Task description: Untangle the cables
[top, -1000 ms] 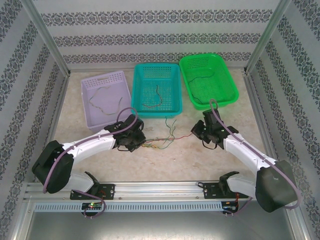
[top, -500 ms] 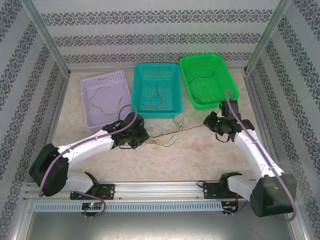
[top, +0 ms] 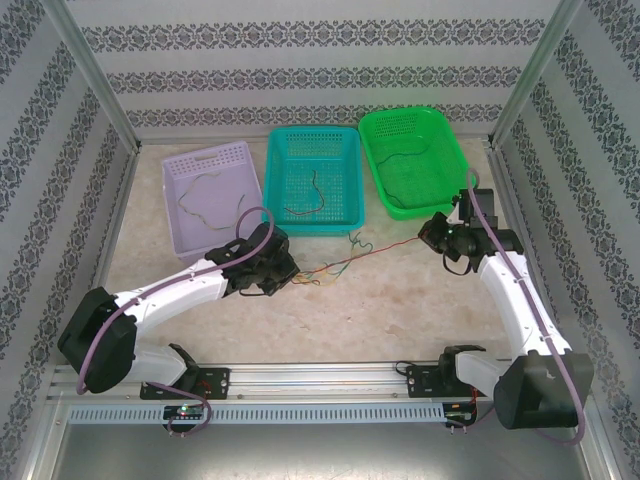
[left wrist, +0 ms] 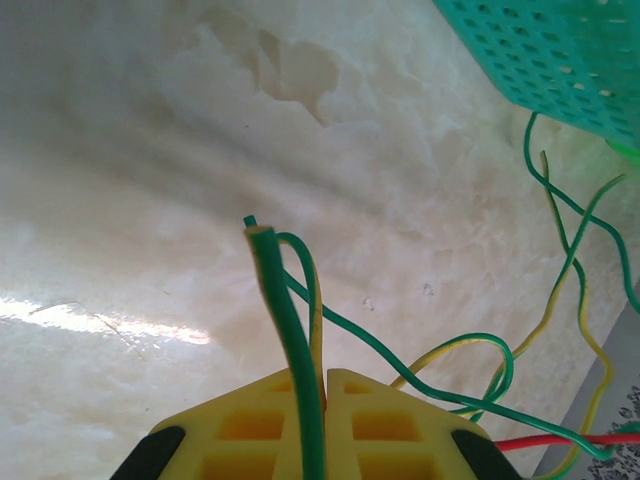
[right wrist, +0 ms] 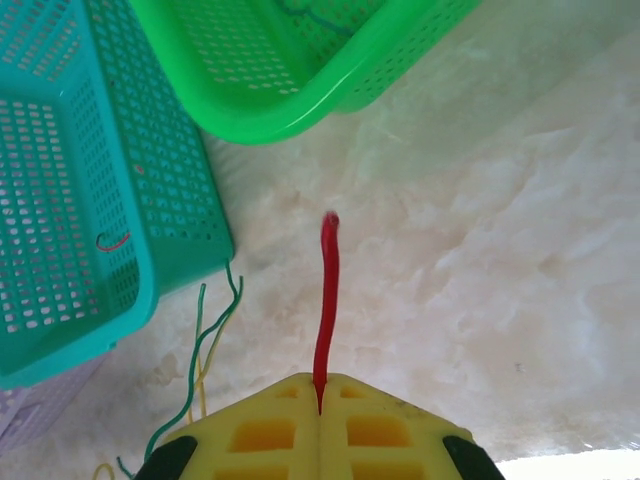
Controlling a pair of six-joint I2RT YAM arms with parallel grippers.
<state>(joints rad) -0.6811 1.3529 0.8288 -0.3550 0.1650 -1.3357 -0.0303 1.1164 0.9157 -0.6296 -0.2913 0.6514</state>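
Observation:
A small tangle of green and yellow cables (top: 335,262) lies on the marble table in front of the teal basket. My left gripper (top: 290,272) is at the tangle's left end, shut on a green and yellow cable (left wrist: 290,320) that sticks up between its yellow fingers (left wrist: 250,430). A red cable (top: 400,246) runs taut from the tangle to my right gripper (top: 432,235). In the right wrist view that gripper (right wrist: 320,385) is shut on the red cable (right wrist: 326,290), whose short end pokes out past the tips. Loose green and yellow strands (right wrist: 200,350) trail to its left.
Three baskets stand along the back: a purple one (top: 170,210), a teal one (top: 270,180) and a green one (top: 462,165), each with a thin wire inside. The teal basket (right wrist: 170,170) and green basket (right wrist: 300,90) are close ahead of the right gripper. Patterned walls enclose the table.
My right gripper has moved right and toward the green basket with the red cable, drawing it into a taut line out of the tangle. The left gripper shifted slightly right, then held.

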